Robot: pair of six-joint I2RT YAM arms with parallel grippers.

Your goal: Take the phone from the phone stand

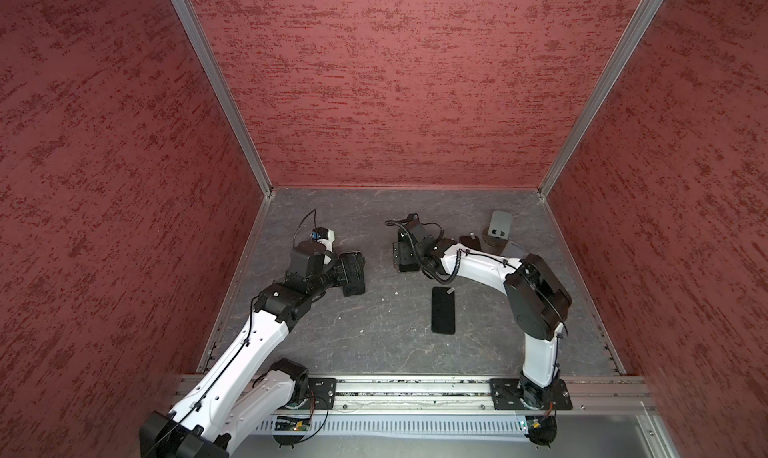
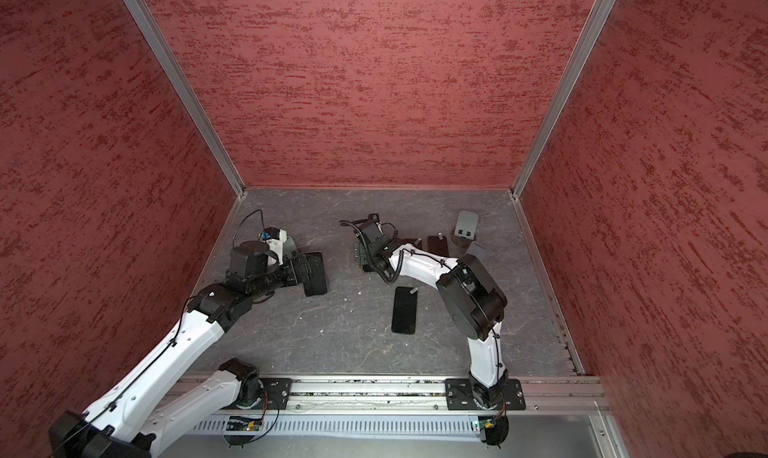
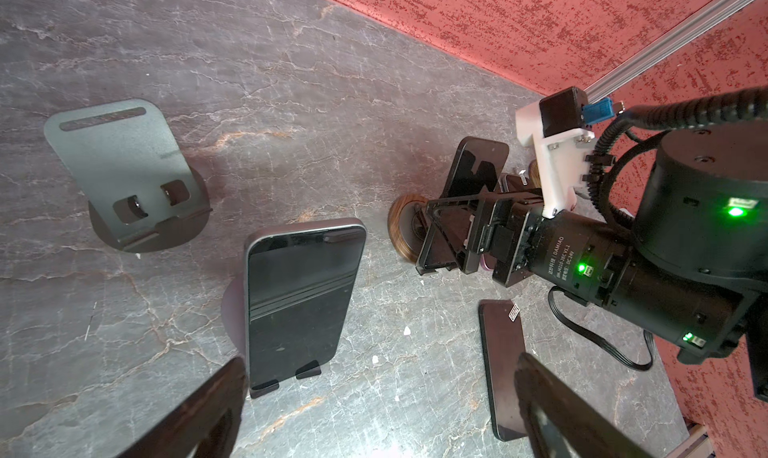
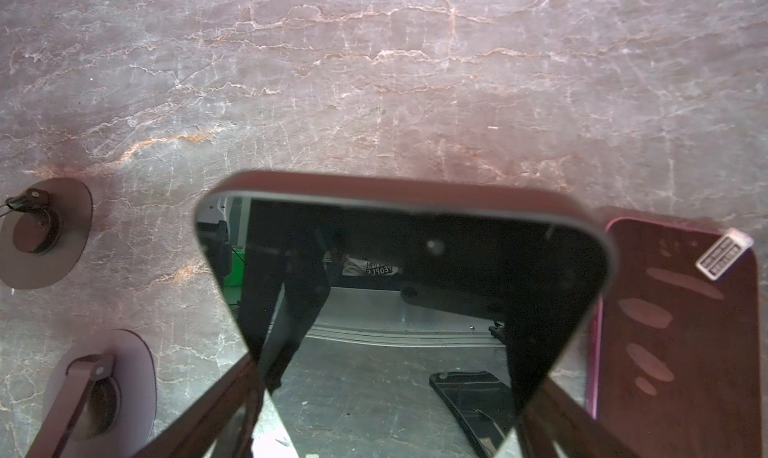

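Over the bench, the right arm arches elbow-high, wrist dropped; the left arm is raised, elbow back and high. Left gripper gapes wide, empty. Right gripper straddles the phone leaning on its stand, maybe touching its edges; grip unclear.

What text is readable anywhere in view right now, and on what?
"DAMIAO" on the right arm's wrist motor; smaller print beside it unreadable.
"PEOPLE", mirrored, reflected in the phone screen.
Sticker on the neighbouring flat phone: too blurred to read.
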